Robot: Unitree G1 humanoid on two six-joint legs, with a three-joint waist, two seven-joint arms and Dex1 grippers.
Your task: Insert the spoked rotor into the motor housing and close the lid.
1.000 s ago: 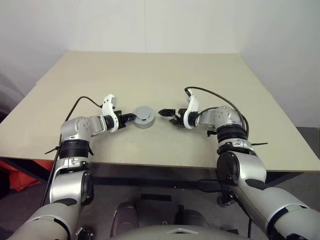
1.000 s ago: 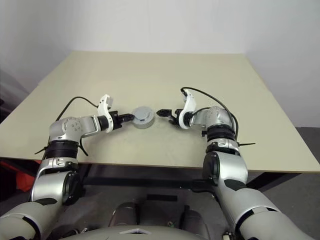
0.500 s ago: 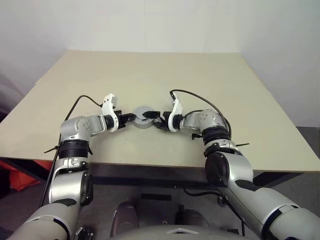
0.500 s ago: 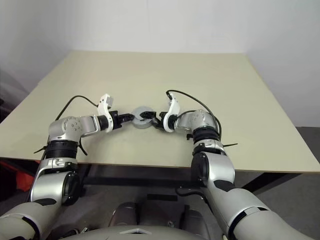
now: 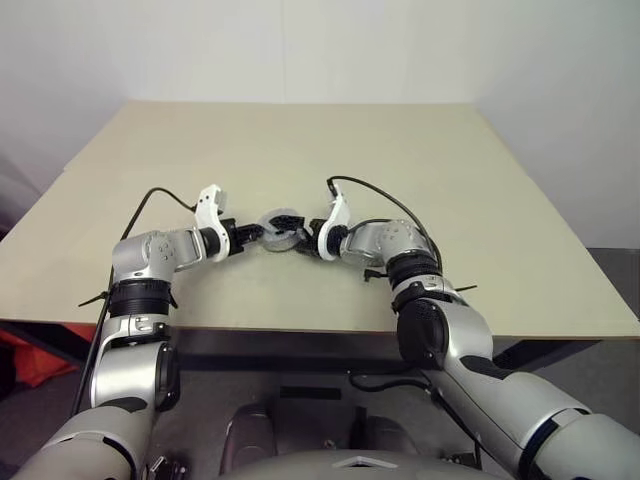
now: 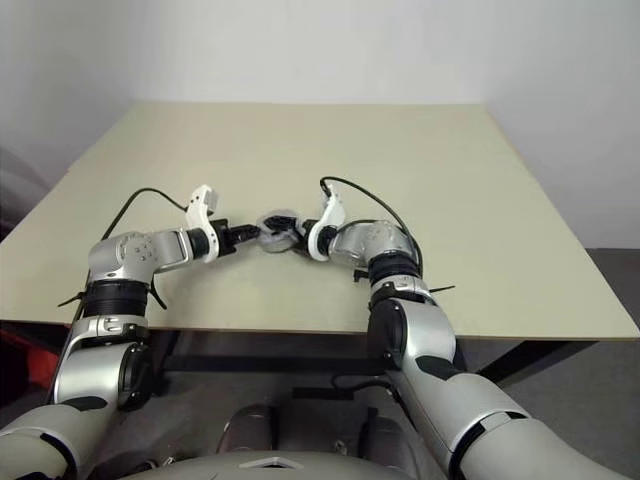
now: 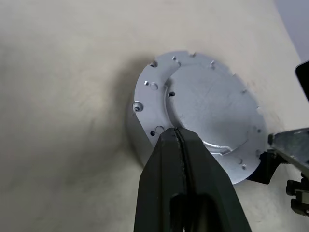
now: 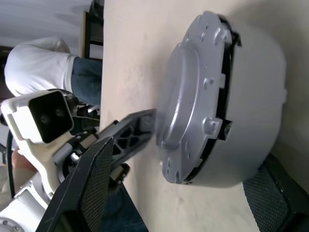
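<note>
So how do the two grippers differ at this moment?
The left gripper is shut, its tip resting on the lid; the right gripper is open, straddling the motor housing. Left comes over the top, right from the side. Both meet at the same assembly.

Motor housing (image 5: 281,231) on beige table (image 5: 480,200)

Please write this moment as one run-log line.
left gripper: shut, tip on pale grey round lid | right gripper: open, straddling round grey motor housing

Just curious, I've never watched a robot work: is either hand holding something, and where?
Neither grips. The right hand is open around the motor housing; the shut left hand presses its lid.
</note>
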